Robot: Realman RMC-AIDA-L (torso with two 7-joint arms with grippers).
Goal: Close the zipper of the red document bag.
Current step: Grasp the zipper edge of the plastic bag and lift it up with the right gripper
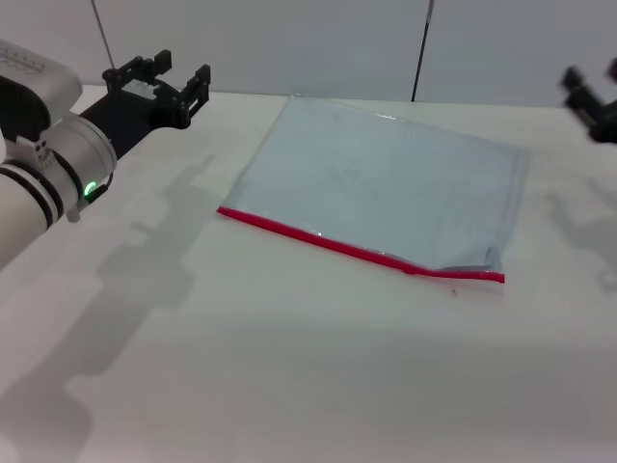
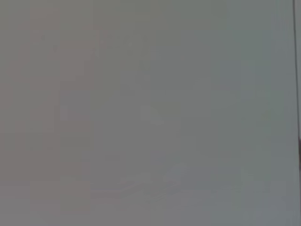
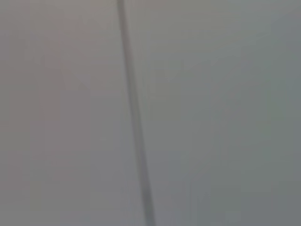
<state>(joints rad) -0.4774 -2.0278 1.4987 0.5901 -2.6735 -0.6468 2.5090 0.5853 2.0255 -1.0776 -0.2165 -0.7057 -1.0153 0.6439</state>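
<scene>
I am holding my left pincer (image 1: 174,79) with fingers apart at upper left, my right pincer (image 1: 590,96), state unclear, at the right edge, while the document bag (image 1: 386,183) is lying mid-desk (image 1: 289,367), its red zipper (image 1: 357,251) along the near edge.

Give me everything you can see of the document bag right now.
The bag is a flat, translucent, pale grey-blue plastic pouch lying on the white table, skewed to its edges. A thin red zipper trims its near long edge. Near that edge's right end the plastic lifts and wrinkles slightly, so the mouth looks open there. Nothing touches the bag; the left claw and right claw hover clear on either side.
</scene>
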